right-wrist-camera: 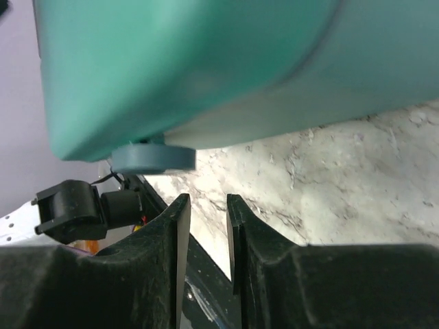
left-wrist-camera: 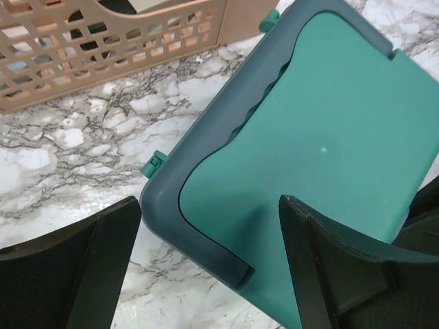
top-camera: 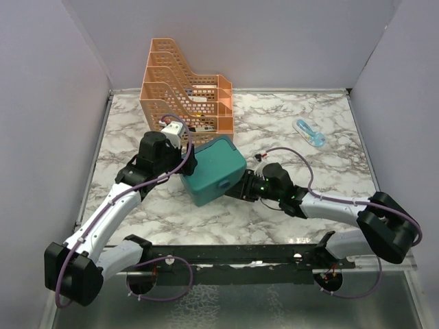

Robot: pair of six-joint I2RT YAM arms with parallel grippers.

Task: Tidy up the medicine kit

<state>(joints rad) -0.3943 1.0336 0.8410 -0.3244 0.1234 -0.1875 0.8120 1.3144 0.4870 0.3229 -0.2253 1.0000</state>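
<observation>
The medicine kit [top-camera: 214,170], a teal box with its lid shut, lies askew in the middle of the marble table [top-camera: 309,171]. My left gripper [top-camera: 185,154] hovers over its left corner. In the left wrist view that gripper [left-wrist-camera: 209,202] is wide open, one finger over the lid [left-wrist-camera: 309,123] and the other over bare table, straddling the darker rim [left-wrist-camera: 206,233]. My right gripper [top-camera: 240,185] sits at the kit's near right side. In the right wrist view its fingers [right-wrist-camera: 208,199] stand a narrow gap apart with nothing between them, just below the kit's wall [right-wrist-camera: 178,62] and a round grey-blue knob [right-wrist-camera: 152,157].
An orange perforated file rack [top-camera: 185,89] stands right behind the kit, close to the left gripper, and shows along the top edge [left-wrist-camera: 103,41] of the left wrist view. A small blue-and-white item [top-camera: 310,133] lies at the back right. White walls enclose the table.
</observation>
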